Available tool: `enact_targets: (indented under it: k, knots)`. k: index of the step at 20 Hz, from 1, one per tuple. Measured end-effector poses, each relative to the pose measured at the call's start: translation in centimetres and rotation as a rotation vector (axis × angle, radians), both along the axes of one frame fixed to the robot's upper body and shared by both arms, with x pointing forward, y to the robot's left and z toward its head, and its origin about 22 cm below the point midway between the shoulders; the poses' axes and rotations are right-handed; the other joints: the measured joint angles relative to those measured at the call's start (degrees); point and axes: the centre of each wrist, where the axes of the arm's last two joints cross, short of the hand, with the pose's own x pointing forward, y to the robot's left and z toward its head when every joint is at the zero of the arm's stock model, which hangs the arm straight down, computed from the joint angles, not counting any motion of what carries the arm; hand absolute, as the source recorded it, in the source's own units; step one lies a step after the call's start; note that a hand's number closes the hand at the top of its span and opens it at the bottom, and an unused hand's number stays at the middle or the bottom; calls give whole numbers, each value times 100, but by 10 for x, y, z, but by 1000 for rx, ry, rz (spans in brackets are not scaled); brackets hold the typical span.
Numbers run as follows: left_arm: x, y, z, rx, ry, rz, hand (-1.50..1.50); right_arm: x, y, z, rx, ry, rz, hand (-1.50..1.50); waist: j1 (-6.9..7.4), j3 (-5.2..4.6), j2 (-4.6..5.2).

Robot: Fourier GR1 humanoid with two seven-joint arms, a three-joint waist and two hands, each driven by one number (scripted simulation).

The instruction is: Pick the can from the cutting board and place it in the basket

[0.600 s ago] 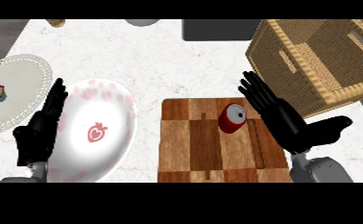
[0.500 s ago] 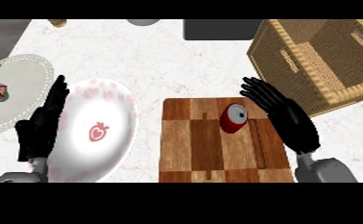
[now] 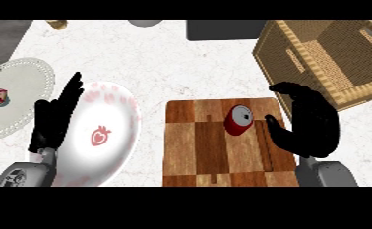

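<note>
At the far left a pale, lacy-edged plate (image 3: 25, 78) lies on the white marbled counter (image 3: 174, 71), with something small on it that I can't make out. Beside it my left hand (image 3: 52, 120) rests open, fingers straight and pointing up, lying along the left rim of a glossy white plate (image 3: 109, 107). That plate has pink marks round its edge and a strawberry in the middle. I can't tell whether the hand actually touches the rim.

Toward the middle sits the cutting board (image 3: 210, 149), a rectangle of light and dark wooden squares. The can (image 3: 238, 119) stands upright in the board's upper right part. It is a short red cylinder, with its grey end facing up.

Just to the right of the can is my right hand (image 3: 312, 127), over the board's right edge. Its fingers are arched over in a part-closed hook and its thumb points toward the can. It holds nothing, and a narrow gap shows between the thumb and the can.

At the upper right stands the basket (image 3: 280, 51), square, tan and woven, open at the top, well apart from the can.
</note>
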Motion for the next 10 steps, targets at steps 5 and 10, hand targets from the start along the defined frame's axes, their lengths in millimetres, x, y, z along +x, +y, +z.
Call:
enact_targets:
  k: [5,10]
  knots:
    - [10,-3,4,-6,27,-8,0,-15,26,-6,-114,-8,-281,-150,-13,-23,-17]
    - [13,1,8,3,40,-1,0,-35,-22,-15,-457,147,-499,-150,-99,-55,-40]
